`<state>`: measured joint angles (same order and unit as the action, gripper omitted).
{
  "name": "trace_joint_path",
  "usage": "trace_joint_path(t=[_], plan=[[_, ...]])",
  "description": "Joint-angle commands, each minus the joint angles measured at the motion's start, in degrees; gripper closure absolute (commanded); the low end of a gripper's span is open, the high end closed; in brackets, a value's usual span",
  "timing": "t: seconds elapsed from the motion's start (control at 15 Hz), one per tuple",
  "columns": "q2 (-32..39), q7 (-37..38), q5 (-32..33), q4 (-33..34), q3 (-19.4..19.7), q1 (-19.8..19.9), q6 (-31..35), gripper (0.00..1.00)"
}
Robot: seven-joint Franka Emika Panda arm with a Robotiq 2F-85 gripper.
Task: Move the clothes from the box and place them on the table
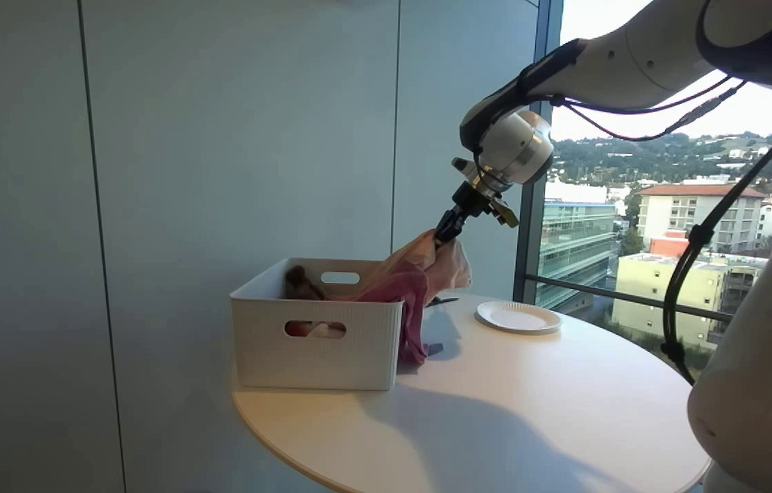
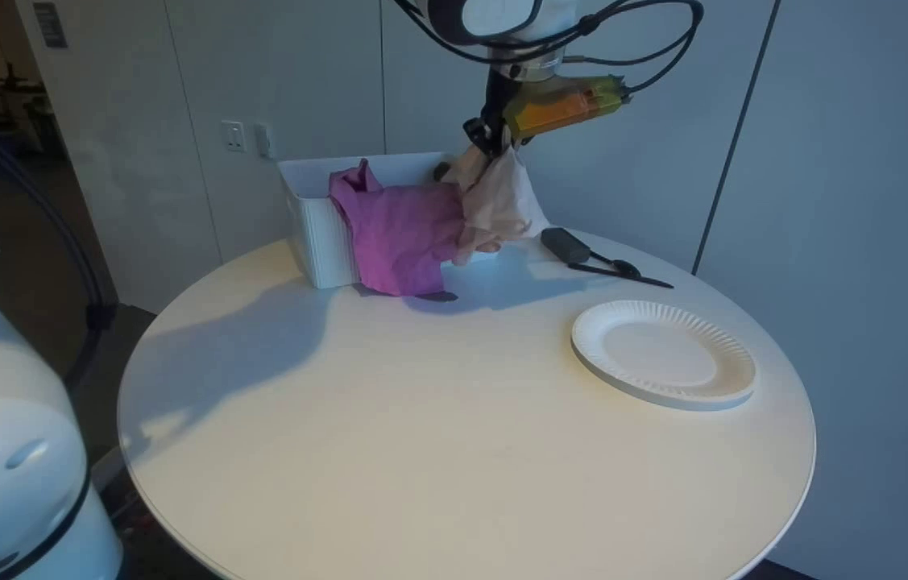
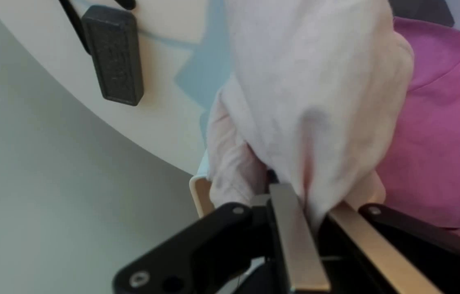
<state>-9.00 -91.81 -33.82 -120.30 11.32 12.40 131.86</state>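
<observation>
Wrist view showed the pale cloth (image 3: 307,102) pinched in the gripper (image 3: 311,204), its gathered end caught between the fingers (image 3: 298,241) and its broad body reaching toward the top of that view. In an exterior view, part of it hung steeply outside the box (image 1: 317,366), its lower end above the table (image 1: 564,383), while another part sloped into the box, that stretch's long axis running from upper right to lower left. Just beside it, the pink cloth (image 2: 413,234) lay draped over the box's side, its length pointing down; whether its hem touched the table could not be told. A small dark thing (image 2: 439,296) showed at that hem, and something brown (image 1: 302,284), its kind unclear, inside the box. The table was round and white, with a pale wood edge and soft shadows (image 1: 488,438) lying across it. The box stood upright near that edge; a white plate (image 2: 659,354) lay flat, well apart from it, and between them were a dark block (image 2: 565,244) and slim dark tools (image 2: 624,269). The arm (image 1: 622,65) was stretched out above the table. Beyond stood a grey panelled wall (image 1: 242,137), with sockets (image 2: 234,136) and a dim opening (image 2: 10,137) in an exterior view, and a large window (image 1: 632,296) in an exterior view, giving on buildings (image 1: 694,212) and a wooded hill (image 1: 687,154).
</observation>
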Motion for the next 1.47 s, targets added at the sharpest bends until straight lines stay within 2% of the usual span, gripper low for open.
trace_joint_path(t=[0.0,0.4,0.8,1.13,1.4], plan=[[-8.23,-5.61,-4.01,-5.18,1.98,-2.70,5.72,0.96],[-19.01,-9.86,-5.51,-10.07,4.71,-6.71,15.84,0.95],[-28.17,-9.45,-3.93,-14.90,7.56,-11.21,26.79,0.95],[-35.48,-5.09,3.54,-20.41,7.94,-10.78,37.94,0.95],[-41.94,3.75,14.43,-25.60,7.68,-7.53,45.00,0.95]])
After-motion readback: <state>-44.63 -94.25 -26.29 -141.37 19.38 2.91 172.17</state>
